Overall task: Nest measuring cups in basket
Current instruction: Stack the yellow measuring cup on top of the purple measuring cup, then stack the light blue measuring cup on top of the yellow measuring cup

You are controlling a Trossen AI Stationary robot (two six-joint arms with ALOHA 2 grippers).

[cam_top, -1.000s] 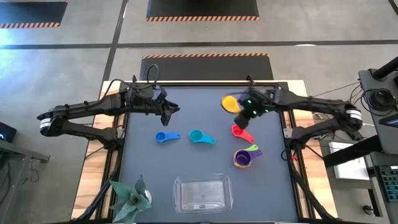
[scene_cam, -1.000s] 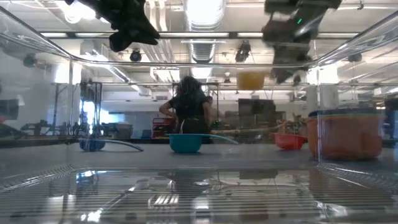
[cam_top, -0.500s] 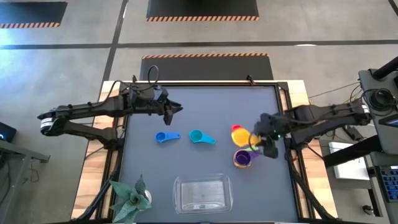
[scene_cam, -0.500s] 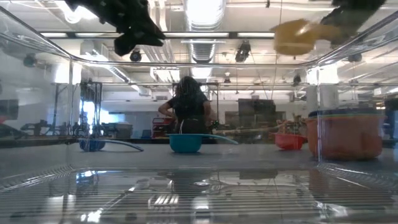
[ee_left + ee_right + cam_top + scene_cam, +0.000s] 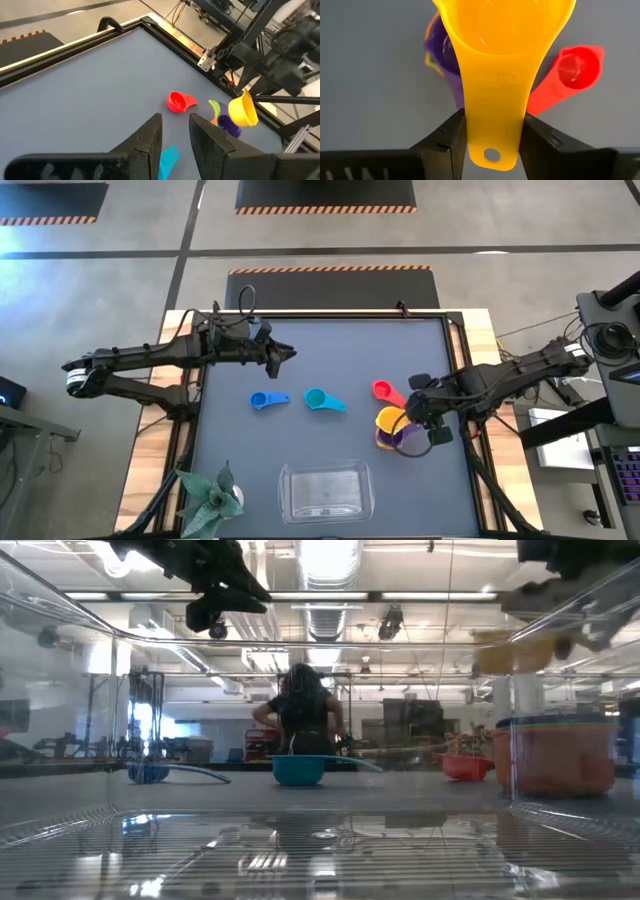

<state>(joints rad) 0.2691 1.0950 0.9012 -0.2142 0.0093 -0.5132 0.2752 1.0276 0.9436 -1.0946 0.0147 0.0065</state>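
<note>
My right gripper [image 5: 410,420] is shut on the yellow cup [image 5: 388,420], which is in the air over the purple cup [image 5: 393,436] stacked with a green-handled one. The red cup [image 5: 384,391], teal cup [image 5: 320,400] and blue cup [image 5: 266,400] lie apart on the grey mat. The clear basket [image 5: 325,490] stands by the near edge. My left gripper [image 5: 278,352] hovers over the far left of the mat, its fingers a narrow gap apart and holding nothing. My right gripper pinches the yellow cup's flat handle [image 5: 492,100] near its free end, one finger [image 5: 445,140] on each long edge. The handle lies along the fingers, with the bowl [image 5: 243,107] pointing away from them. It comes from the table's right. The cup is lifted clear, above the purple stack [image 5: 442,52].
A green-leaved toy plant [image 5: 210,500] stands at the near left corner beside the basket. The mat has a raised dark frame [image 5: 455,360] along its edges. A person [image 5: 303,715] stands in the room beyond the table. Open mat lies between the cups and the basket.
My right gripper has carried the yellow cup from the far side of the mat toward the near and right edges, past the red cup, and down until it is over the purple stack. The left arm has stayed almost still.
</note>
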